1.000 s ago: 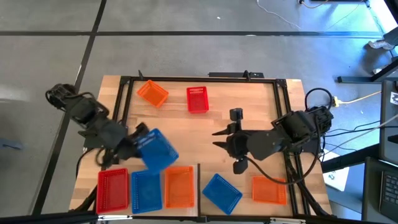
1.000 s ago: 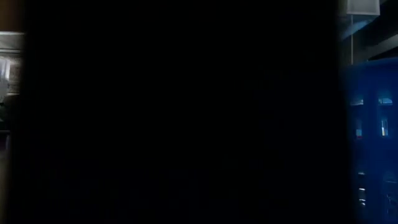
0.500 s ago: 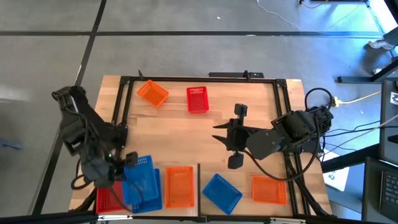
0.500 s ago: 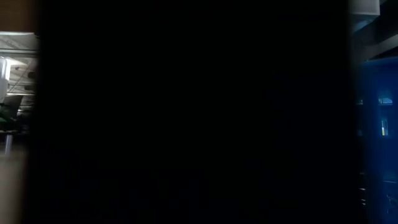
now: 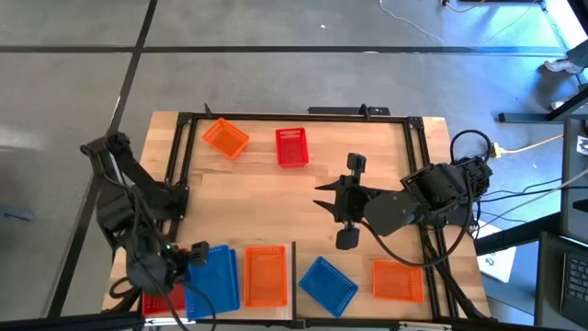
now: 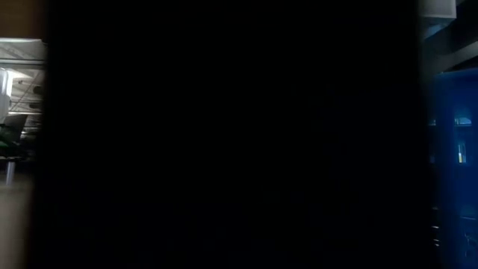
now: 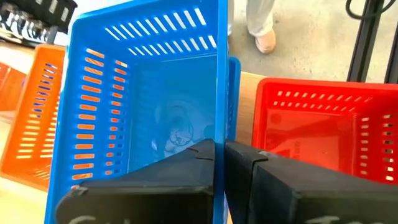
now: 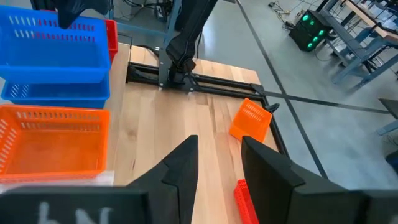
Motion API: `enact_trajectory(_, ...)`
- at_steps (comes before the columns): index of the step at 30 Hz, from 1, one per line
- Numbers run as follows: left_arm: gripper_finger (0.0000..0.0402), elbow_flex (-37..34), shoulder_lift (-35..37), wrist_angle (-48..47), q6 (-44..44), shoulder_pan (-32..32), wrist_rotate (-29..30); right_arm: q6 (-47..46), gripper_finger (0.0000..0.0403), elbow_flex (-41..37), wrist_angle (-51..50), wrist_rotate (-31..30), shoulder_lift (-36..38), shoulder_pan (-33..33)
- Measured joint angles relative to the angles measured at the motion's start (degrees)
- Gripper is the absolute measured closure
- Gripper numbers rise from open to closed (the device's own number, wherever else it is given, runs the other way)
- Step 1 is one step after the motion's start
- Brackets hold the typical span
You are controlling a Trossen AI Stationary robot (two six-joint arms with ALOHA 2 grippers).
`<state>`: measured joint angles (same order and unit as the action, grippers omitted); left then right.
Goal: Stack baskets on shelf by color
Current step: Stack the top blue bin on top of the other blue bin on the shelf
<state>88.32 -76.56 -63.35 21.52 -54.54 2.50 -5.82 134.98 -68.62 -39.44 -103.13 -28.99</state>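
My left gripper is shut on a blue mesh basket above a second blue basket that stands on the pale shelf at the near edge. A red basket stands to its left on the shelf and an orange one to its right. My right gripper hovers open over the table's middle and holds nothing. The low view is almost wholly dark. My left gripper pinches the upper blue basket's long wall, the one facing the red basket, near its far end. One finger is inside the basket and one finger outside. The fingers come slanting down from the table's left. The basket sits slightly tilted in the lower blue basket's mouth.
A loose blue basket and an orange one lie near the near edge on the right. Another orange basket and a red one lie toward the far edge. A black frame rims the tabletop.
My left gripper has carried the blue basket from over the table's left middle toward the near edge and down. The basket, earlier lifted and turned askew, now lines up over the blue basket on the shelf. My left gripper stays shut on it.
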Motion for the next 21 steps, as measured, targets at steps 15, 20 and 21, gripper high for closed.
enact_trajectory(15, 0.0376, -0.03, -0.63, -0.02, -6.09, 0.04, 3.59, 0.07, 0.0279, 0.0, 0.0, 0.02, 0.0, 0.0)
enact_trajectory(20, 0.0373, -0.03, -0.63, -0.02, -8.6, 0.02, 5.47, 0.07, 0.0279, 0.0, 0.0, 0.01, 0.0, 0.0)
enact_trajectory(21, 0.0373, -0.03, -0.63, -0.04, -9.5, 0.04, 5.63, 0.07, 0.0279, 0.0, 0.01, 0.02, 0.0, 0.0)
